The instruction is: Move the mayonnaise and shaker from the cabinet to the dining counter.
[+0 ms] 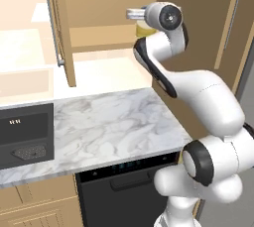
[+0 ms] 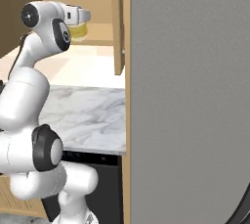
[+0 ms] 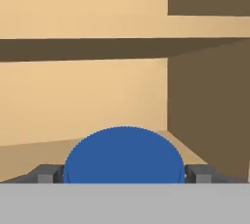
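You had the gripper (image 3: 124, 173) pushed into the open cabinet (image 1: 106, 8), and the jaws stood wide, one finger on either side of the mayonnaise (image 3: 124, 155). In the hand view the blue lid sat squarely between the two dark fingertips (image 3: 45, 174), with the fingers just beside it and not visibly pressing. Nothing was gripped yet, as far as you could judge. From the left base view the pale yellow jar peeked out behind the wrist, standing on the cabinet floor.

Here was the risk as I read it: the lid took up almost the whole gap, so you had very little margin. Any sideways drift before closing would likely have nudged the jar and slid it back or tipped it. Closing high on the lid rather than on the body might have given a poor hold, and the jar could have slipped on the way out.

The open cabinet door (image 1: 62, 28) hung close on the left, so a wide swing on withdrawal might have clipped it. The marble top (image 1: 109, 127) lay below. The shaker I couldn't make out.
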